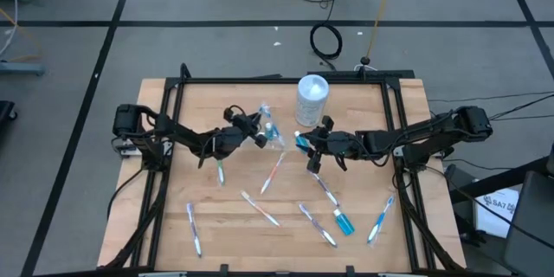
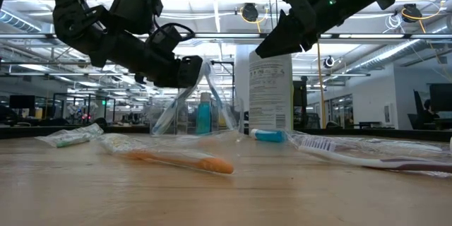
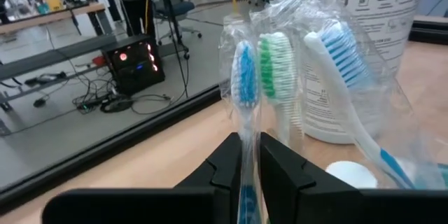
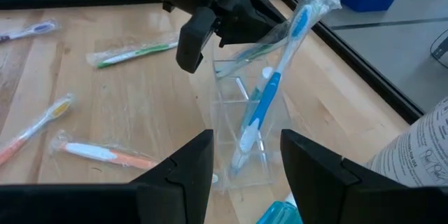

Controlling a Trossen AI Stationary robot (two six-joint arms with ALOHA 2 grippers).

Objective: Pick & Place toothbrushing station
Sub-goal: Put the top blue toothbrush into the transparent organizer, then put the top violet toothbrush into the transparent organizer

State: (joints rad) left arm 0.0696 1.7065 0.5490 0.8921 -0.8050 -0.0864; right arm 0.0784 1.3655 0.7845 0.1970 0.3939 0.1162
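Now left claw (image 3: 250,161) tight on wrapped blue toothbrush (image 3: 244,77), over clear cup (image 4: 241,105).

I see pale wood worktop (image 1: 234,242), black arms. Clear cup (image 4: 241,98) holds blue-white toothbrush (image 4: 269,94). Orange toothbrush (image 2: 180,161) nearby; white canister (image 1: 312,97), dark print.

The white canister (image 1: 312,100) stands just behind the clear cup (image 1: 272,130), both grippers crowd its sides, and wrapped toothbrushes (image 1: 260,209) litter the nearer boards, leaving bare wood along the table's (image 1: 173,156) left edge.
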